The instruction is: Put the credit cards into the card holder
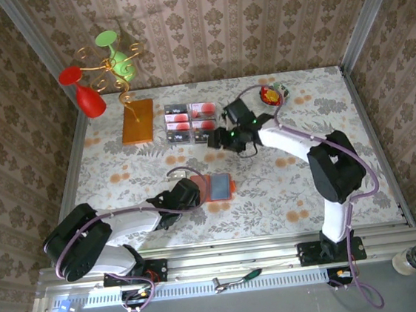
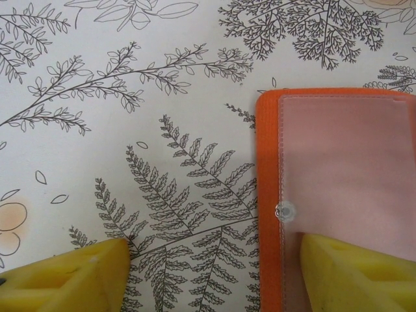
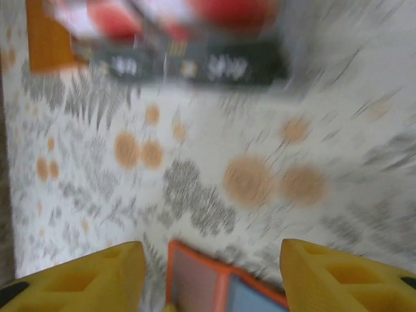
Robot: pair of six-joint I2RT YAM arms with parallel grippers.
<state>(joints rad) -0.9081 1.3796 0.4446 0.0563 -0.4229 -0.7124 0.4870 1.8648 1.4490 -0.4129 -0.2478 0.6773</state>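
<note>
You had brown damask wallpaper on three sides: far wall [image 1: 253, 17], left wall [image 1: 2, 110], right wall [image 1: 407, 68]. An aluminium post stood in each far corner, left post [image 1: 31, 33] and right post [image 1: 367, 5]. The table [image 1: 286, 192] was covered wall to wall by a pale cloth printed with ferns and orange flowers. An aluminium rail [image 1: 278, 257] ran along the near edge, with a dark grey surface [image 1: 246, 308] nearer still. Light was soft and even. A faint shadow [image 1: 141, 18] lay on the far wall, left of centre.
</note>
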